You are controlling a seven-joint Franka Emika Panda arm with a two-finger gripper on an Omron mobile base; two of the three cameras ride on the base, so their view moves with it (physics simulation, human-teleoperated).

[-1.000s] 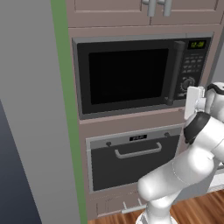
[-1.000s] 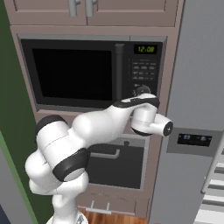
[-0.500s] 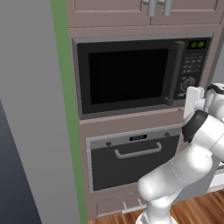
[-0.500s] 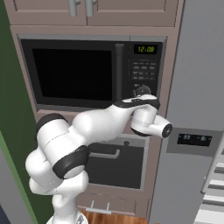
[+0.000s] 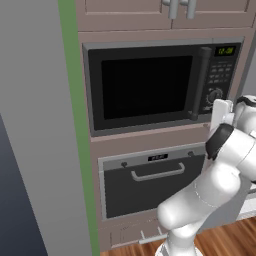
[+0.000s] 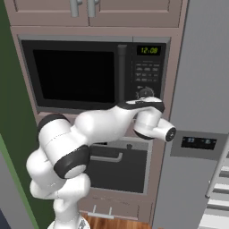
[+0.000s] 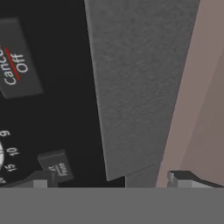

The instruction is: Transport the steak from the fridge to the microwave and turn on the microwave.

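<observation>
1. Tool (image 7: 111,181) position: you have it hard up against the control panel (image 6: 148,71) of the microwave (image 5: 160,82), jaws spread wide and holding nothing. In the hand view one fingertip sits over the black panel near the timer dial (image 7: 2,155), the other over the pinkish cabinet frame (image 7: 197,109).
2. Steak: I cannot tell where it lies; the microwave door (image 5: 145,86) is shut and its window is dark. The fridge (image 6: 197,134) stands just to the right.
3. Step in hand, as I judge it: switching the microwave on. Locate the start control before advancing; the button (image 7: 17,61) in the hand view reads "Cancel Off", so keep clear of it.
4. Advise a slow, square approach with one fingertip, pressing lightly.
5. Surroundings: oven (image 5: 155,182) below, cupboard doors (image 5: 165,12) above, wood floor (image 5: 235,237).
</observation>
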